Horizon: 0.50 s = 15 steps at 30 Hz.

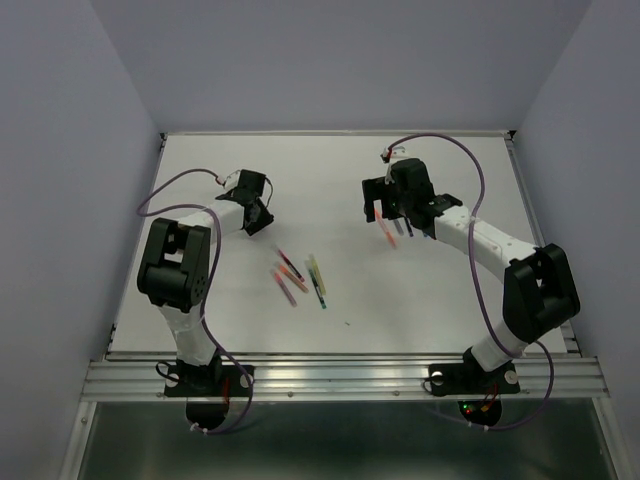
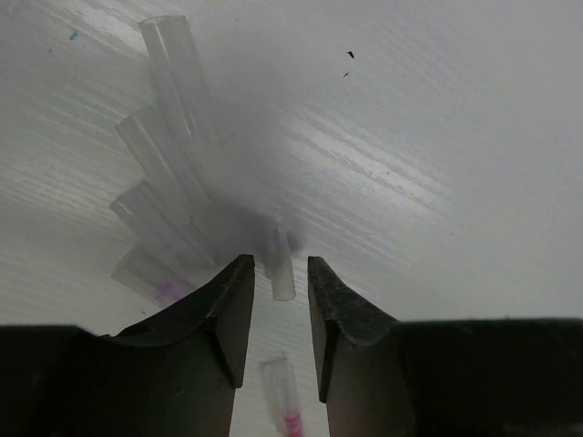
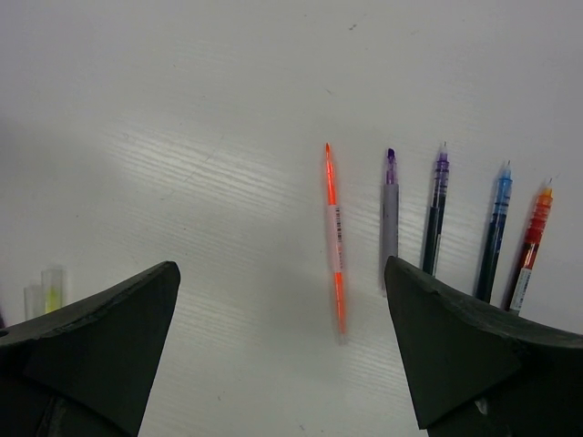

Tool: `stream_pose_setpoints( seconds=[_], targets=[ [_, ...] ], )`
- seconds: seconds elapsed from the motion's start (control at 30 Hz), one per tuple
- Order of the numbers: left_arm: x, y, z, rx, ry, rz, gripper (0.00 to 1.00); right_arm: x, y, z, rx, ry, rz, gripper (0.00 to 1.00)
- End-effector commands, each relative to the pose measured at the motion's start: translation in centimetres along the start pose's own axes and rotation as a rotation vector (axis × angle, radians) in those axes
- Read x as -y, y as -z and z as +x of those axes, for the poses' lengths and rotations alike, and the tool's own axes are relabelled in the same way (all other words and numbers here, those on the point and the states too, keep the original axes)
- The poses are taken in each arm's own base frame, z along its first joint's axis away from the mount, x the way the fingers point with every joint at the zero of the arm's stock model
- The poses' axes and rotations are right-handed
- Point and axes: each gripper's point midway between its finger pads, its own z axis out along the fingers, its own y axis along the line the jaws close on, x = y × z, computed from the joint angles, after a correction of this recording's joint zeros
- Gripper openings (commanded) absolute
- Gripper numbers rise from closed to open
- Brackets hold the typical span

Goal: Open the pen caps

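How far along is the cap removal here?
Done: five uncapped pens lie in a row below the open right gripper; clear caps are piled by the left gripper. Just let go: one more cap lies between its slightly parted fingers. Left: likely the loose pens mid-table, too small to tell whether capped.

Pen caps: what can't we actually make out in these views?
Right wrist: lower ends of the blue pen and red-orange pen, behind a finger of the right pincer.
Top external: centre pens, too small to tell capped or not.
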Motion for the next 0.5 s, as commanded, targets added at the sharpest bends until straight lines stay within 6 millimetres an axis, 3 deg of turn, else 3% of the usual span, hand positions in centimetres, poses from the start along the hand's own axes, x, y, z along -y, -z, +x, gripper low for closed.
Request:
stream_pose_setpoints(
  seconds=[0.0, 0.23, 0.33, 0.47],
  targets=[
    [0.7, 0.5, -1.3, 0.031, 0.019, -0.004, 0.41, 0.4, 0.7, -1.5, 0.053, -0.019, 0.015, 1.00],
    [1.0, 1.9, -2.2, 0.062, 0.042, 0.020, 0.42, -0.1, 0.9, -1.1, 0.044, -0.020, -0.017, 1.00],
    [1.6, 3.2, -3.1, 0.089, 0.048, 0.047, 0.49, -0.5, 1.1, -1.2, 0.047, -0.023, -0.041, 1.00],
    [2.6, 5.8, -4.6, 0.134, 0.056, 0.111, 0.66, -1.5, 1.8, -0.6, 0.036, -0.029, -0.084, 1.00]
  ],
)
